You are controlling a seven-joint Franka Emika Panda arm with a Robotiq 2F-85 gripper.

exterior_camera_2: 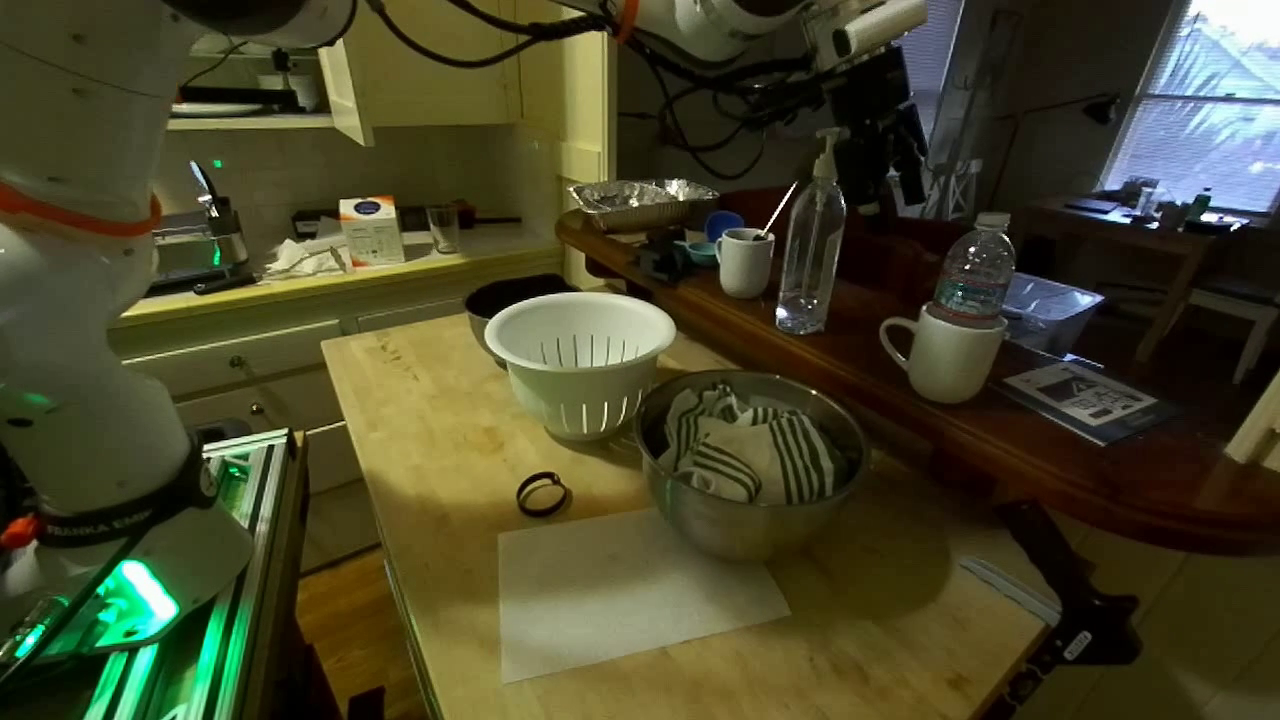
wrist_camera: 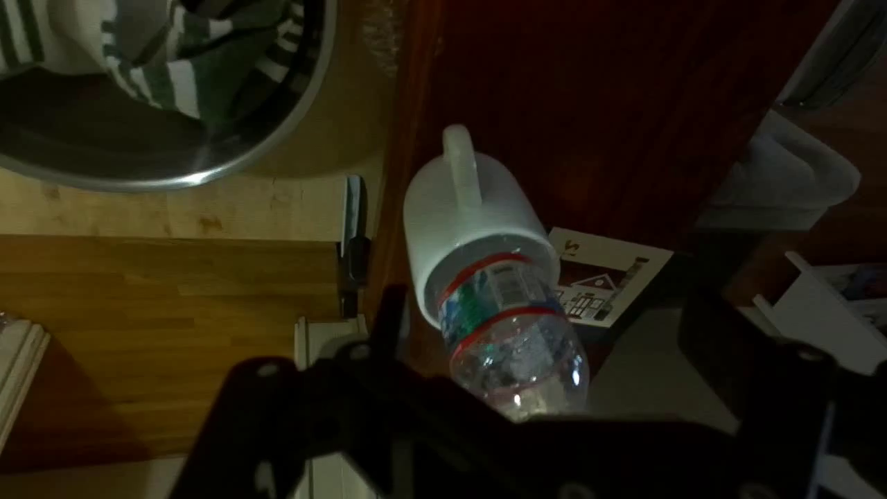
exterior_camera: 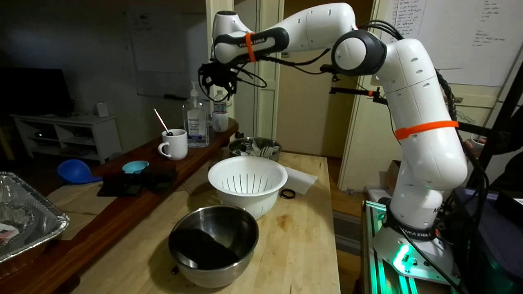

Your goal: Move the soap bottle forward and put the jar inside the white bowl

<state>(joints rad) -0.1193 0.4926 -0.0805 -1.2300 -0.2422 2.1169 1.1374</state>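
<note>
Gripper released, pump soap bottle upright on the wooden ledge
In an exterior view the bottle stands at two o'clock from the white colander; only the wrist view clearly shows the jaws spread wide.

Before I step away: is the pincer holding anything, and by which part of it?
Nothing is held, so no part is gripped: the pincer is open, the soap stands free, and the water bottle sits in a mug.

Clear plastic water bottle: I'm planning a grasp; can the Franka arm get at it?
Probably yes: the black end effector is open, and the clear plastic bottle sticks up, uncovered, from the white handled mug.
</note>
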